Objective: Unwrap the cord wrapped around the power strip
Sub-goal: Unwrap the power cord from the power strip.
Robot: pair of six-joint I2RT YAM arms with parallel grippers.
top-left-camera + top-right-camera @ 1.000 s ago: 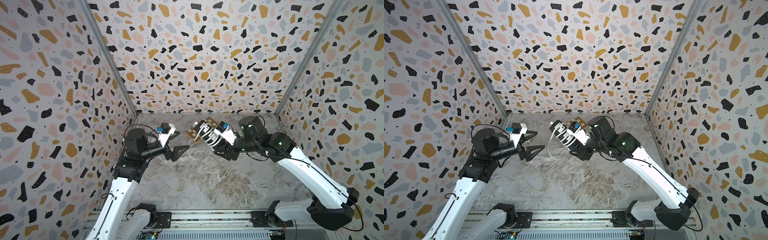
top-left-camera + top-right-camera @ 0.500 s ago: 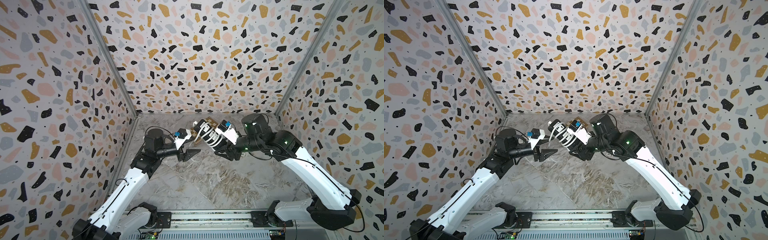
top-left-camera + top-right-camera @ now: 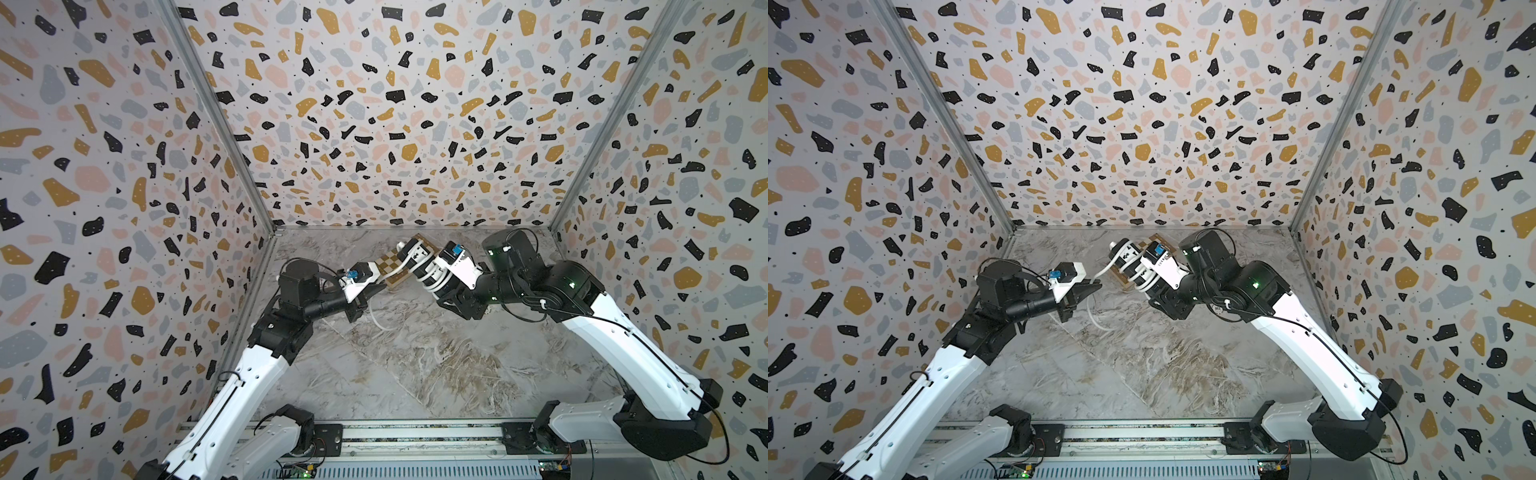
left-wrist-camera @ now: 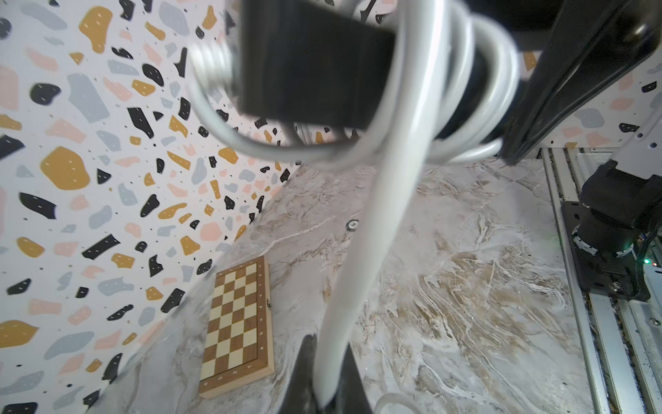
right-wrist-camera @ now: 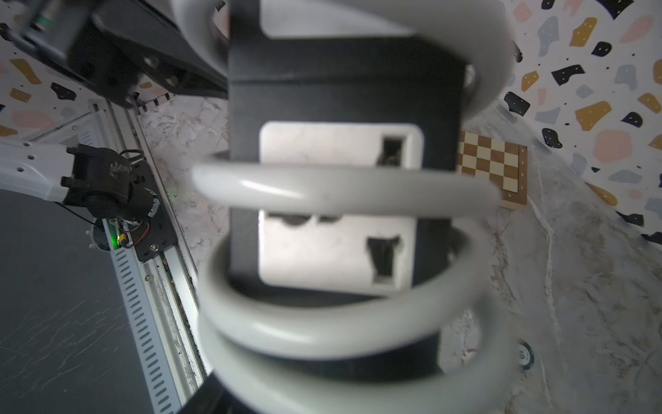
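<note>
Right end effector [image 3: 432, 278] is gripping the power strip [image 3: 417, 252] up off the marble-look bench [image 3: 415, 365], long axis slanting over the wooden chessboard [image 4: 236, 322]. Left end effector [image 3: 1096, 286] is clamping the cord [image 4: 361, 251], smooth and stiff-looking, which is running rightward to the matte black bar where the glossy loops are hugging it.

A wooden chessboard [image 4: 236, 326] lay flat on the marbled tabletop [image 3: 415, 365], close to the back wall [image 3: 374, 124]; a small round disc [image 4: 353, 224] sat apart from it; speckled terrazzo-patterned walls enclosed three sides; a metal rail [image 3: 415, 434] edged the front.
</note>
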